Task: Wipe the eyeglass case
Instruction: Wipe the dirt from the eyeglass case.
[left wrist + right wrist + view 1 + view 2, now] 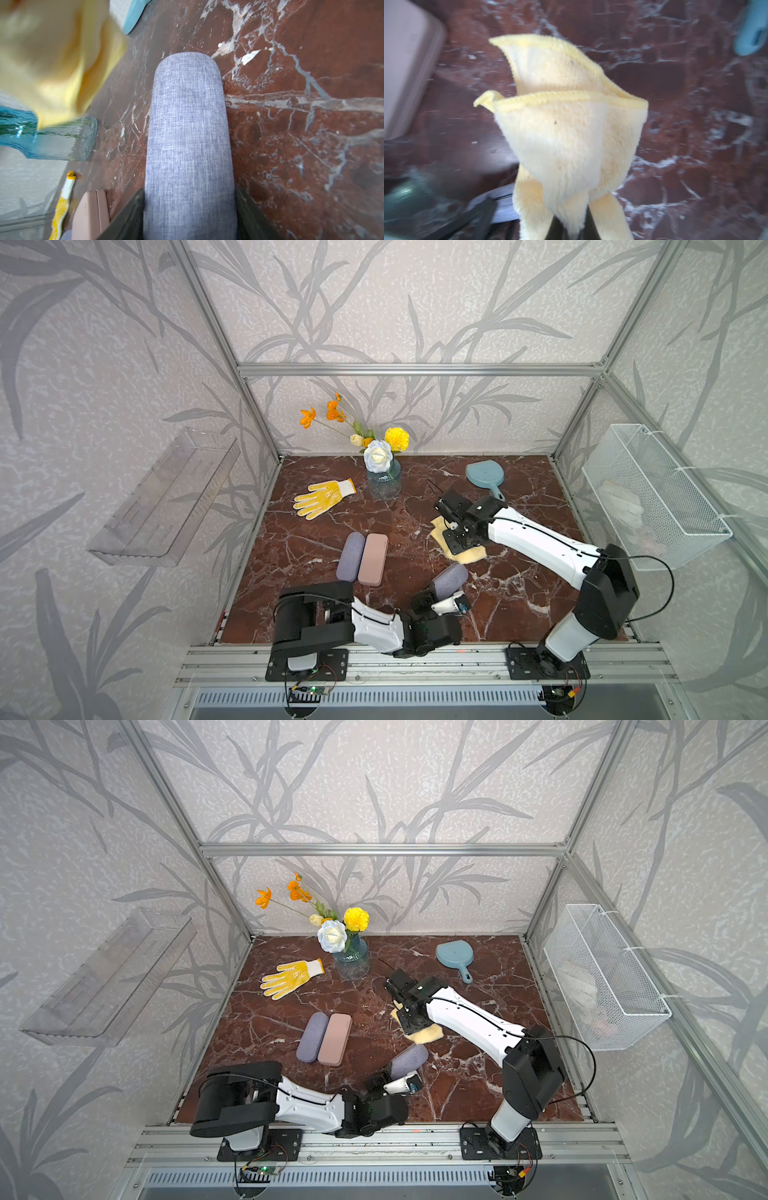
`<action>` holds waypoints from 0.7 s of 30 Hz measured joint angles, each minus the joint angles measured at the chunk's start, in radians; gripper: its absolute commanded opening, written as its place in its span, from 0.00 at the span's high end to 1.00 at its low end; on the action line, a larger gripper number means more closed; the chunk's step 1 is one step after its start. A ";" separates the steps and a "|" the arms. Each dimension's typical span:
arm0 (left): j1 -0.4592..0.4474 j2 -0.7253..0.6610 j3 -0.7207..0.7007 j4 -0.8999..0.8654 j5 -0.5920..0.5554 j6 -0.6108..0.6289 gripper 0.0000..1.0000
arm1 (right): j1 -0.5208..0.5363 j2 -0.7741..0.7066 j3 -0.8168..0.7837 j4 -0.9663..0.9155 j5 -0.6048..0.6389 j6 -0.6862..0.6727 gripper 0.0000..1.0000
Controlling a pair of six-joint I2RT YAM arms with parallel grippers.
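The left arm lies folded low at the front edge. The left gripper clamps one end of a grey-blue eyeglass case, which points away from it. The right arm reaches far forward, and the right gripper pinches one fluffy yellow cloth with a stitched hem. There are three oblong, round-ended cases: two woven and one smooth pink case. The second woven case touches the pink one, left of the left gripper.
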 measured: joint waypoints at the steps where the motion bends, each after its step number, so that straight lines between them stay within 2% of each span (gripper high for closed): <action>1: -0.007 0.007 0.006 -0.008 -0.016 0.000 0.99 | 0.010 0.006 -0.001 0.011 -0.057 0.020 1.00; 5: -0.020 0.031 0.033 -0.063 -0.077 -0.002 0.99 | 0.042 0.051 -0.019 0.087 -0.254 0.088 1.00; 9: -0.026 0.057 0.061 -0.095 -0.119 -0.001 0.98 | 0.051 0.083 -0.105 0.130 -0.341 0.108 1.00; 12: -0.032 0.060 0.066 -0.108 -0.125 -0.002 0.98 | 0.007 0.090 -0.163 0.158 -0.383 0.101 1.00; 14: -0.035 0.061 0.069 -0.109 -0.123 -0.002 0.98 | -0.061 0.085 -0.208 0.187 -0.409 0.086 1.00; 18: -0.042 0.062 0.079 -0.109 -0.108 0.004 0.98 | -0.197 0.077 -0.251 0.209 -0.375 0.050 1.00; 21: -0.047 0.062 0.080 -0.111 -0.106 0.006 0.98 | -0.259 0.074 -0.238 0.169 -0.214 0.017 1.00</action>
